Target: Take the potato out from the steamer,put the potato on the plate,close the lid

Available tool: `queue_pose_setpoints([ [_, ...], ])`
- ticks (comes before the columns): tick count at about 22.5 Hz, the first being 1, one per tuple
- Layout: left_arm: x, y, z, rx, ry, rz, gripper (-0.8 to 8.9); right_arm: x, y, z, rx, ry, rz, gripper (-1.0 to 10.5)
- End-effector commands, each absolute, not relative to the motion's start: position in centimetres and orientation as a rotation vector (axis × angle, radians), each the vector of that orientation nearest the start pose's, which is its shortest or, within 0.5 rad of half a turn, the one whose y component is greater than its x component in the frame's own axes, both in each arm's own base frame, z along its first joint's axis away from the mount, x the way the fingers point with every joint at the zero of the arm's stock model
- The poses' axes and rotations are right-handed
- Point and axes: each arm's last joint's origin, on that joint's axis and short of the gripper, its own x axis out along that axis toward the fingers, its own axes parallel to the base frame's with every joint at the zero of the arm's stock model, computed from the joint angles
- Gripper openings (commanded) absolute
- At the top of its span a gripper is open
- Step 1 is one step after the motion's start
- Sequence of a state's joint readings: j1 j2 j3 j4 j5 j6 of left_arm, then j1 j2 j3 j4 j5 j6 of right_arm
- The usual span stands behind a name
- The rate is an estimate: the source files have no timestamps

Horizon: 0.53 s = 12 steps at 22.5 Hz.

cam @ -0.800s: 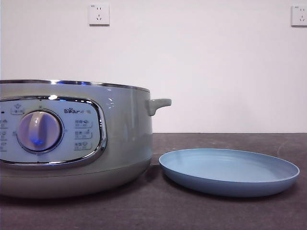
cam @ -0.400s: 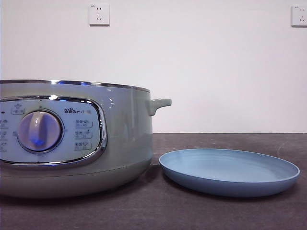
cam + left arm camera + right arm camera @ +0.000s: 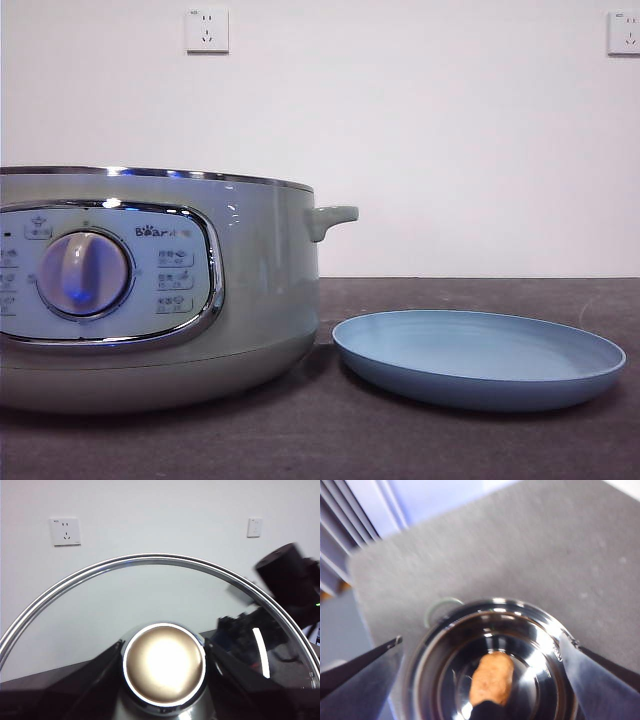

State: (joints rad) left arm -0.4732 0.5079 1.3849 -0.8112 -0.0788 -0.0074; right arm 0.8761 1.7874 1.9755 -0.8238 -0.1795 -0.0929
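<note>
A: Where is your potato [image 3: 492, 678] sitting?

B: You are looking straight down on it from the right wrist. It is lying on the shiny metal floor of the steamer [image 3: 490, 660], whose lid is off. Your right pincer [image 3: 485, 647] is hanging above the pot with its jaws spread wide, one to either side of the rim, and the potato is lying below and between them, well apart from both.

A: And your left pincer [image 3: 164, 655]?

B: It is gripping the lid [image 3: 150, 605] by the knob [image 3: 164, 666]; the two dark jaws are pressing against the knob from either side. The glass is standing on edge before the camera, its chrome rim arching over the knob. Through and past the glass you are seeing a dark, blurred part of the other arm [image 3: 287, 580].

A: What is the front camera giving you?

B: The steamer [image 3: 150, 290] is standing on the dark desk [image 3: 330, 430] with its dial facing you. The blue plate [image 3: 478, 358] is resting just beside it, on the handle side. Neither arm is showing there.
</note>
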Motion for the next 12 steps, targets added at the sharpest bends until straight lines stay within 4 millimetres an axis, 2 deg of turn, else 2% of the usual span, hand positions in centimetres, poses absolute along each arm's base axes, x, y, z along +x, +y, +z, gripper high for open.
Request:
queue_pose_setpoints([
  [1, -1.8, 1.2, 47.9, -0.040, -0.162, -0.393, -0.08, 25.2, 31.9, 38.5, -0.355, 0.646, 1.053, 5.4],
  [4, -3.0, 1.8, 48.6, -0.046, -0.183, -0.392, -0.08, 26.6, 34.1, 34.8, -0.418, 0.731, 1.007, 5.3],
  [8, -3.5, 2.0, 48.7, -0.043, -0.173, -0.392, -0.08, 27.8, 35.7, 30.3, -0.468, 0.851, 0.997, 5.3],
  [12, -3.5, 2.0, 48.4, -0.037, -0.146, -0.393, -0.08, 28.4, 36.5, 27.7, -0.502, 0.918, 0.993, 5.3],
])
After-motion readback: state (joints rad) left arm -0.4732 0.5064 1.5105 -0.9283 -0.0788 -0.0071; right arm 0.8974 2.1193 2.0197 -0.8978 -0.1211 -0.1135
